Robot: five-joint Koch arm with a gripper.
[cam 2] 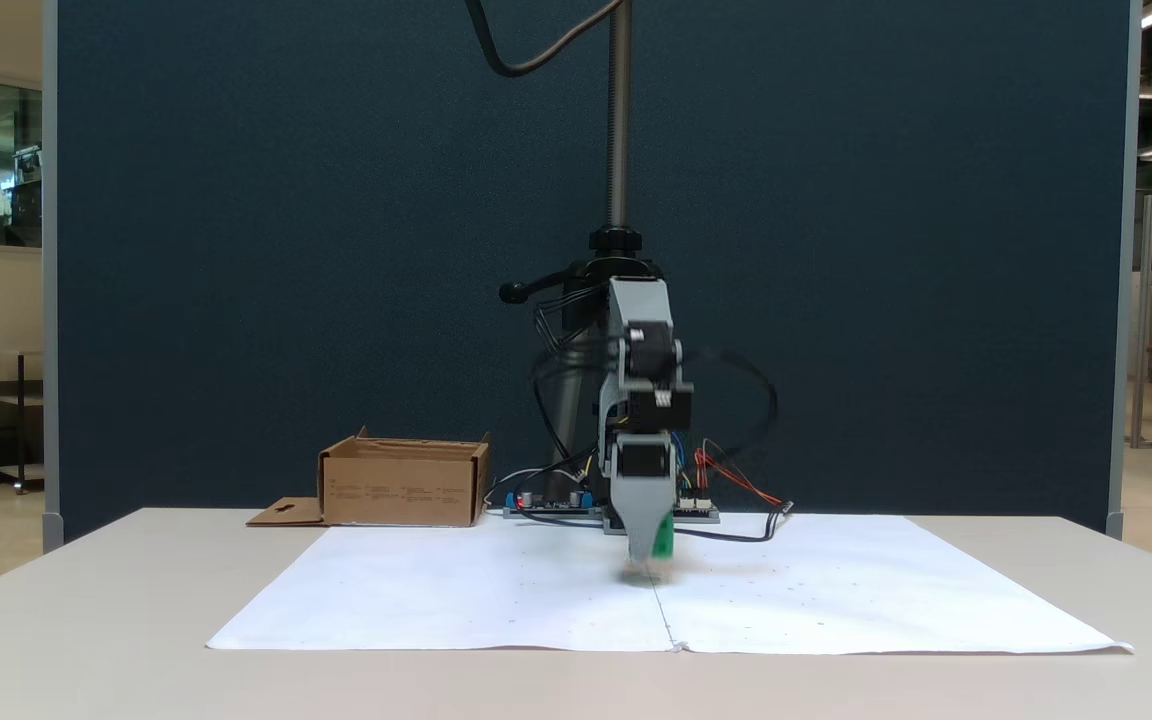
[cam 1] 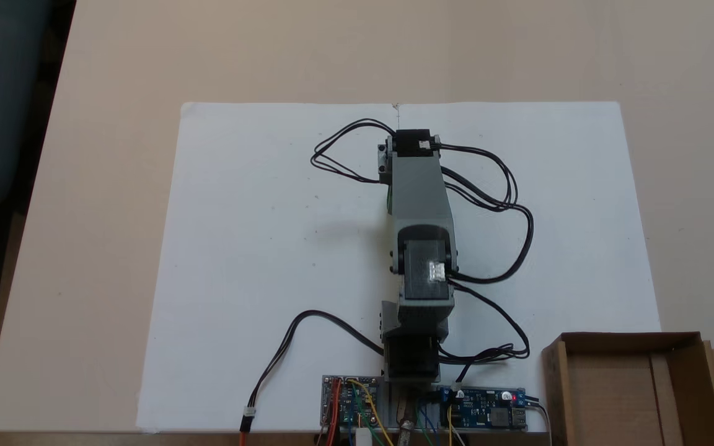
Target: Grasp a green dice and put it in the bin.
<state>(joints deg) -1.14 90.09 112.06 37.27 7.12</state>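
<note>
On the left of the front-on fixed view, the bin (cam 2: 404, 484) sits near the far edge of the worktop (cam 2: 86, 600), its flap with the hang-hole lying flat to its left, well apart from the arm. From there a white paper sheet (cam 2: 456, 590) spreads across the middle of the worktop, with bare surface round its left, near and right edges. At the centre the arm (cam 2: 642, 400) reaches down over the sheet's fold line, and its pincer (cam 2: 654, 545) points at the paper, just above it. A bright green patch, the green dice (cam 2: 664, 537), shows at the pincer's tip; the picture is blurred there, so whether the jaws grip it or merely stand beside it I cannot tell. In the fixed view from above, the arm (cam 1: 422, 204) runs up the middle of the sheet (cam 1: 258, 248), whose left half lies bare, black cables loop beside it, and the bin (cam 1: 626, 387) stands at the lower right corner.
</note>
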